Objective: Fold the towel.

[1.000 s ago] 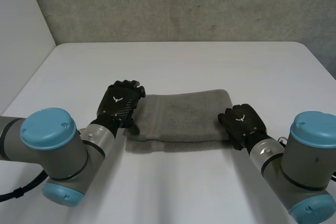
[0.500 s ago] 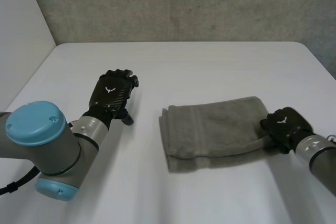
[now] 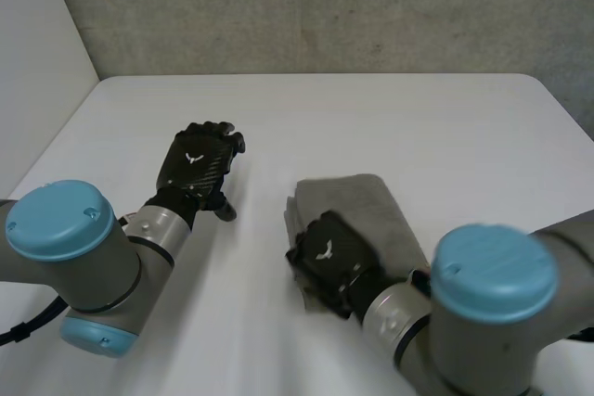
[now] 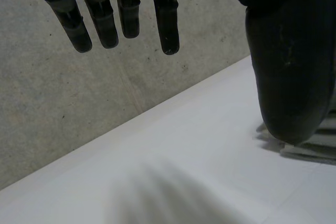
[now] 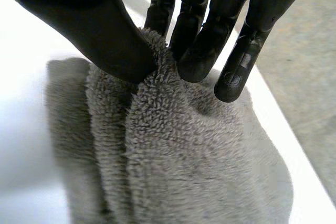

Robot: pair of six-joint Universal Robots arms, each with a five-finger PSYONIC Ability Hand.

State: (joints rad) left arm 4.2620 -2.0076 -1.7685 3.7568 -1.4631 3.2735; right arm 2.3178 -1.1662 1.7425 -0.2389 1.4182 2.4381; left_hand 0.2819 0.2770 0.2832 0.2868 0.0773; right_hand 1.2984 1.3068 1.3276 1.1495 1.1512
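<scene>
Head view: the towel [image 3: 357, 210] is seen folded in layers on the white table [image 3: 418, 127], just right of the middle. The right hand [image 3: 327, 255] is set on its near-left end, and the left hand [image 3: 197, 166] is held apart over bare table. A cross-fold is judged under way. Next, the carried edge should be laid square on the layer below, then let go.
Left wrist view: fingers [image 4: 167, 24] are held straight, nothing grasped.
Right wrist view: a towel edge is pinched between thumb and fingers [image 5: 202, 51].

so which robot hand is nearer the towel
Right. The right robot hand pinches the towel at its edge; the left robot hand is open over the table, apart from it.
</scene>
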